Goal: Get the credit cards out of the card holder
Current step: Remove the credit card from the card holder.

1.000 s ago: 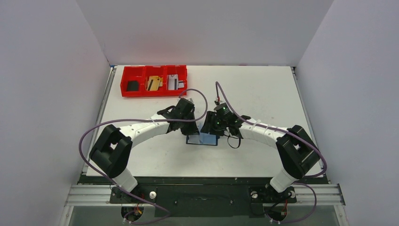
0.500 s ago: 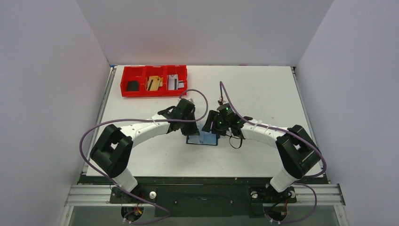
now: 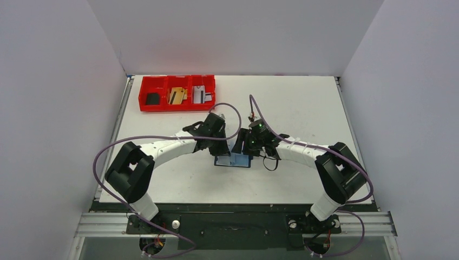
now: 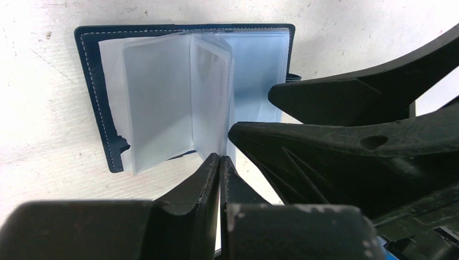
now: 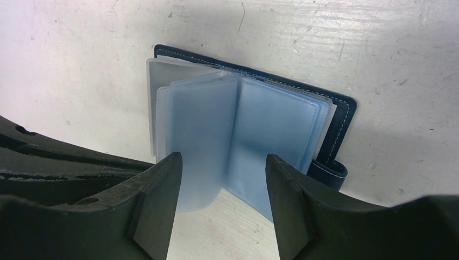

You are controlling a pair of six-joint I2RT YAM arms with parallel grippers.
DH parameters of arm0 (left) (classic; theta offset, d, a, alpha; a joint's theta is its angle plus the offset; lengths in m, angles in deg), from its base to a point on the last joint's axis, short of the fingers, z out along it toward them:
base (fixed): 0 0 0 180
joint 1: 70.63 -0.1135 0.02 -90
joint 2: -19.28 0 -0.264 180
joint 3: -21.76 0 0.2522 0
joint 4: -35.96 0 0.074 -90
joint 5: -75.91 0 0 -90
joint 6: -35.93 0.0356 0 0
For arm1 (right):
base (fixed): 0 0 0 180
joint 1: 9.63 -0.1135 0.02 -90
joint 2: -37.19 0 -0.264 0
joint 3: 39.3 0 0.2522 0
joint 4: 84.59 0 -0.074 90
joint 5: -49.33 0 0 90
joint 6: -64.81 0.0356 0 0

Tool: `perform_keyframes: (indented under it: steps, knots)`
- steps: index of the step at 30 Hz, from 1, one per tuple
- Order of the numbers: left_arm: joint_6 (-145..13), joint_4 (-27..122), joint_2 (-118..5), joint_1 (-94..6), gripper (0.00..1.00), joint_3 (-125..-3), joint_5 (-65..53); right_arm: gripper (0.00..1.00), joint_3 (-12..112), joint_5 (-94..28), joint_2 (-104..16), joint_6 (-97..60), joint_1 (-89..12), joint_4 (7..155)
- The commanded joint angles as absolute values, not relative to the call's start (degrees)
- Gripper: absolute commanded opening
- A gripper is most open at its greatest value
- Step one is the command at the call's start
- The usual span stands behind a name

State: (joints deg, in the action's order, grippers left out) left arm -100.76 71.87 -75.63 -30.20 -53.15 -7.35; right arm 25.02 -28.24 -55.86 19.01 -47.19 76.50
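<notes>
1. The card holder lies open and flat near the middle of the worktop, straight below both wrists. Its long axis runs left to right across the arms and its spine runs away from the bases.
2. It is dark navy with pale stitching. Its clear sleeves are fanned out, with one leaf standing up at the spine. The strap tab pokes out at one short edge.
3. Every sleeve I can see looks empty. I judge the holder has nothing left to pull, though I can't see the leaves underneath.
4. The right gripper is spread wide just above the sleeves, one finger on each side of the spine and holding nothing. It is the better placed to leaf through them.
5. The left gripper is closed, its tips pressed together at the edge of the raised leaf. I cannot tell whether it pinches that leaf or only touches it.
6. The credit cards sit well away at the far left in the red tray, more than one in the middle and right compartments: black, tan-gold, silvery.
7. My call is that any next move is a check of the hidden leaves, not a pull.
</notes>
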Motion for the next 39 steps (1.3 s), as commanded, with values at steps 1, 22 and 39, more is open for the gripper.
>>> perform_keyframes:
  steps: [1,22,39]
  knots:
    - [-98.7,73.5,-76.8,-29.5,0.0,-56.8,-5.8,0.54,25.9,-28.5,-55.9,18.2,-46.5,79.1]
    - [-97.8,76.0,-84.4,-25.2,0.0,-63.0,-8.9,0.53,21.6,-29.1,-52.5,21.3,-42.0,79.6]
    - [-97.7,75.8,-83.0,-25.1,0.0,-63.6,-9.4,0.52,23.9,-27.6,-52.6,18.1,-42.0,76.1]
